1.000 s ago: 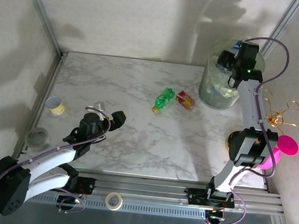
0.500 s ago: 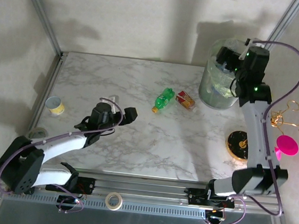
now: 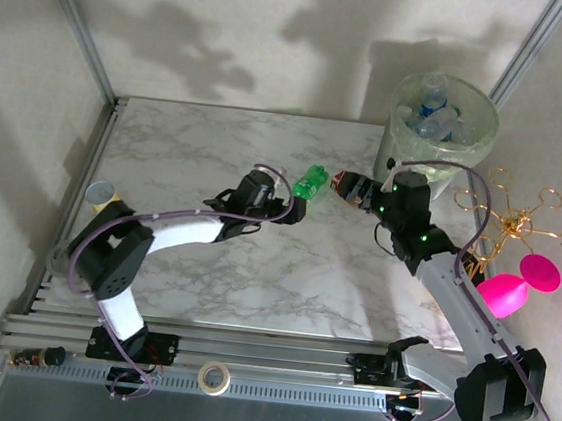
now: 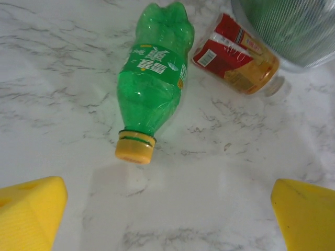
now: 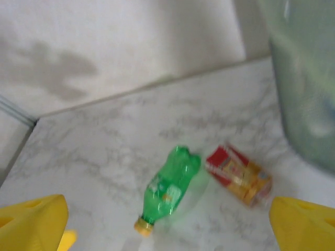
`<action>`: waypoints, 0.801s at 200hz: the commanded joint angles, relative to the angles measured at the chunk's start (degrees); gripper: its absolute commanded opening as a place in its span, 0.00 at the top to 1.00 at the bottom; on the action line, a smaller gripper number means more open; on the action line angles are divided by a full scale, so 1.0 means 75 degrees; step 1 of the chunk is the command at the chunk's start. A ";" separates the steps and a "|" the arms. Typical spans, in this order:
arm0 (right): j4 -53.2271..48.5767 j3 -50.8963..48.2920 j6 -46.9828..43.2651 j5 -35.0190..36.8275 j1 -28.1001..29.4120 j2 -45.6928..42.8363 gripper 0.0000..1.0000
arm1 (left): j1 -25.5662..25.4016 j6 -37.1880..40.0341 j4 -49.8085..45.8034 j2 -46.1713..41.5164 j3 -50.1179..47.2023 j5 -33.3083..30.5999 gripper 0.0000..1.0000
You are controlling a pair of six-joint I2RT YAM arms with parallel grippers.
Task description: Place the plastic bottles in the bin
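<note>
A green plastic bottle (image 3: 311, 182) with a yellow cap lies on the marble table, and a red-and-orange-labelled bottle (image 3: 349, 188) lies just right of it. My left gripper (image 3: 293, 207) is open just short of the green bottle's cap. In the left wrist view the green bottle (image 4: 154, 99) lies ahead of my open gripper (image 4: 167, 214), with the red bottle (image 4: 235, 60) beyond it. My right gripper (image 3: 380, 206) is open right of the red bottle. Its wrist view has the green bottle (image 5: 170, 188) and red bottle (image 5: 238, 175) ahead of the gripper (image 5: 167, 225). The bin (image 3: 440, 137) at the back right holds several clear bottles.
A small yellow-banded cup (image 3: 100, 193) stands near the table's left edge. A gold wire stand (image 3: 517, 210) and a pink object (image 3: 509, 285) sit off the right edge. A tape roll (image 3: 211, 374) rests on the front rail. The bin wall (image 4: 293, 31) is close behind the red bottle.
My right arm has come down from over the bin to the table beside the red bottle, its jaws wider than before. My left arm has stretched right to the green bottle.
</note>
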 commanded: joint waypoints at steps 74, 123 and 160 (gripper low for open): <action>0.1022 -0.1962 0.1121 -0.0239 0.0208 -0.1094 0.01 | -0.0084 0.1793 -0.1808 0.2880 0.3262 -0.1049 0.07; 0.1062 -0.1903 0.1070 -0.0163 0.0212 -0.1024 0.01 | -0.0067 0.2043 -0.2185 0.3589 0.3953 -0.1260 0.19; 0.1042 -0.1886 0.1079 -0.0214 0.0216 -0.0909 0.01 | -0.0073 0.2074 -0.2183 0.3630 0.4043 -0.1141 0.41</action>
